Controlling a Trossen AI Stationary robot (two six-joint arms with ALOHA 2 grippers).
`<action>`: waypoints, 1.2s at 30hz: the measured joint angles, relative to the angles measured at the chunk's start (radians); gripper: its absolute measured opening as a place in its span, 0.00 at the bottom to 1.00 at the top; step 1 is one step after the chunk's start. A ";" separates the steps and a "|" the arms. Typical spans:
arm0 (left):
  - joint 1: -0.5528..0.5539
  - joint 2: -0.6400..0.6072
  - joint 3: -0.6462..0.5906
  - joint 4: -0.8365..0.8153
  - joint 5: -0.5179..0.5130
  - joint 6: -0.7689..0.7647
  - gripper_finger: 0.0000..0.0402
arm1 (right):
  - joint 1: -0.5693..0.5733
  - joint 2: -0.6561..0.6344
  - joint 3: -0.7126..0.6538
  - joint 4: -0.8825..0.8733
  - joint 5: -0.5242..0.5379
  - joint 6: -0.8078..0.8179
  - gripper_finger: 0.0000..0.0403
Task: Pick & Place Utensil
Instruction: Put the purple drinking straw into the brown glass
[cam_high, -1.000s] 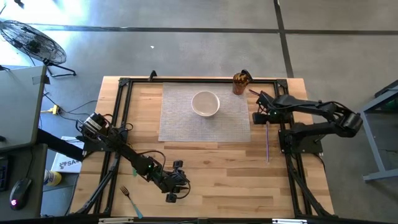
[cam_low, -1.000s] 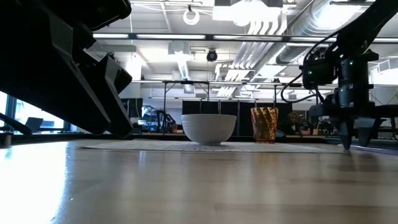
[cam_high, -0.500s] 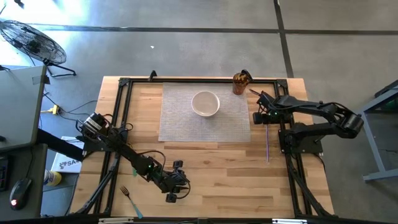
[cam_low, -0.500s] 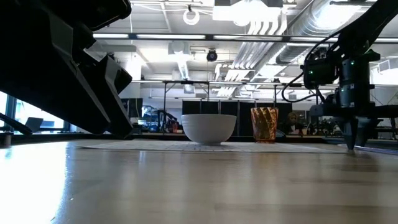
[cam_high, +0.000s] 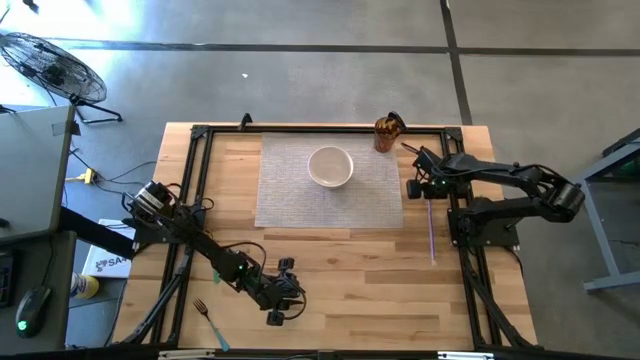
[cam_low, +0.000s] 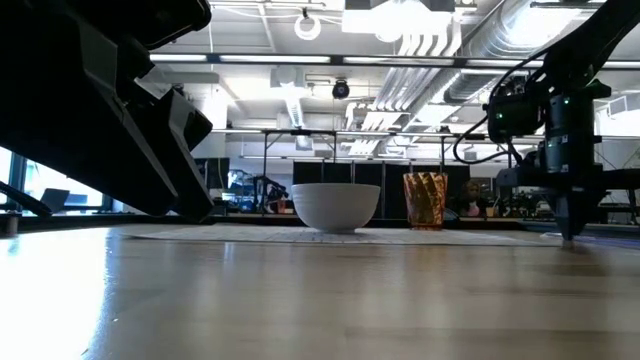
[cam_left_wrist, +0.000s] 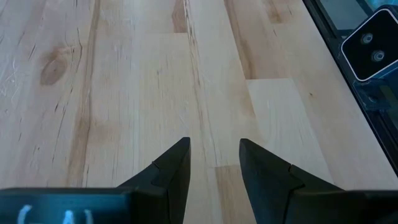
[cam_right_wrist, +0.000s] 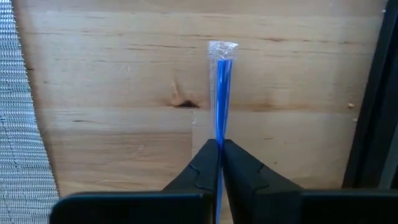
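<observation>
Now the right pincer (cam_right_wrist: 219, 163) is closed on the blue straw (cam_right_wrist: 222, 93), which lies on the tabletop (cam_high: 340, 270) at right centre, beside the mat (cam_high: 290, 190). Lower left, the left pincer (cam_left_wrist: 214, 165) waits, half open, empty.

Over the last second my right gripper (cam_high: 429, 194), at the right of the high view just past the placemat's edge, has stayed in place; in the low view it has kept its place too. The wrapped blue straw (cam_high: 431, 232) pinched between my fingertips has shifted a little, its lower end swinging slightly rightward and down the frame. I think my fingers still sit at the same height against the wood, though the low view is too dark there to be sure.
</observation>
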 joint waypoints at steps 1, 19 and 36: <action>0.000 0.000 0.000 0.000 0.000 0.000 0.34 | 0.000 0.000 0.000 0.002 0.000 0.000 0.01; 0.000 0.000 0.000 -0.001 0.000 0.000 0.34 | 0.131 -0.099 0.270 -0.041 0.104 -0.057 0.00; 0.000 0.000 0.000 -0.001 0.000 0.000 0.34 | 0.277 -0.119 0.411 0.633 0.633 -0.360 0.01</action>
